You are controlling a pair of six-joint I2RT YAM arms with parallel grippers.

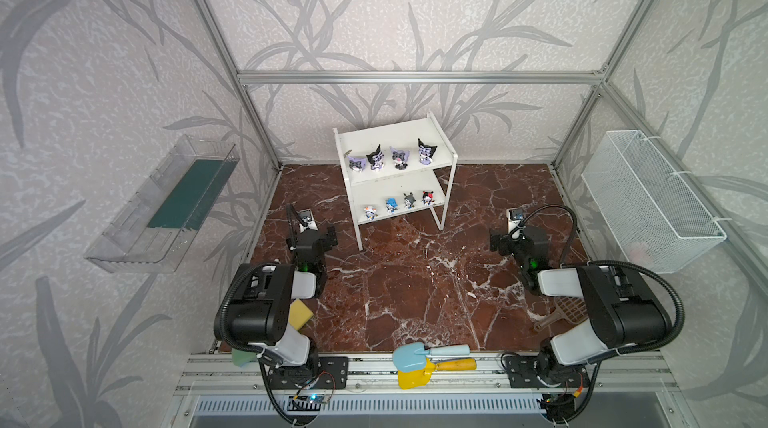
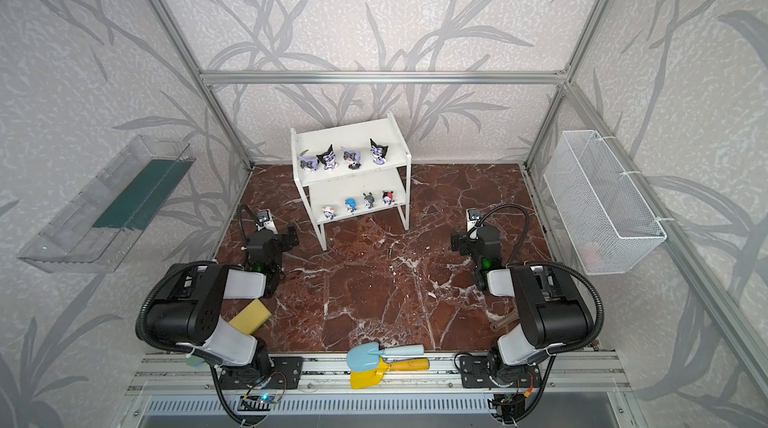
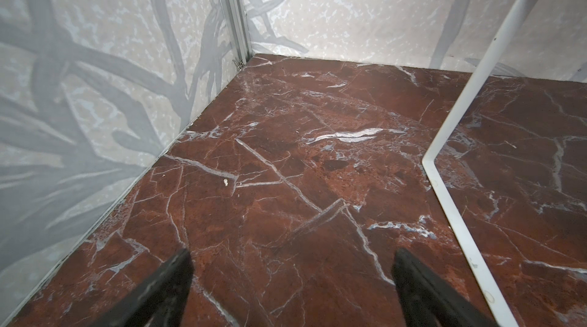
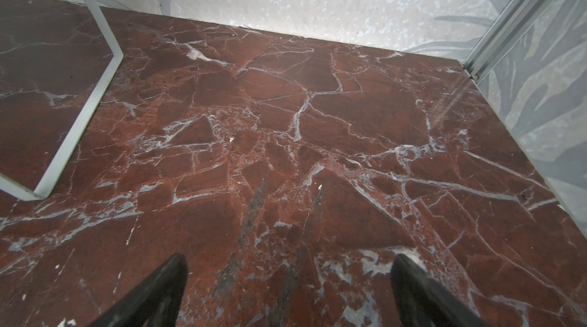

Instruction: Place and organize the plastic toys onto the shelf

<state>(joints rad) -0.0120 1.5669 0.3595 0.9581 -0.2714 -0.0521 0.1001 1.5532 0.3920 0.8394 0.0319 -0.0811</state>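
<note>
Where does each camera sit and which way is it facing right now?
Top views: high above the arm bases, looking down and forward at the table, the shelf and the plastic toys; both arms, left claw and right claw show.
Left wrist: on the left arm, low, facing the far left corner; its open fingertips show.
Right wrist: on the right arm, low, facing the far right corner; its open fingertips show.
Shared: both wrist views catch the table and a shelf leg.
</note>
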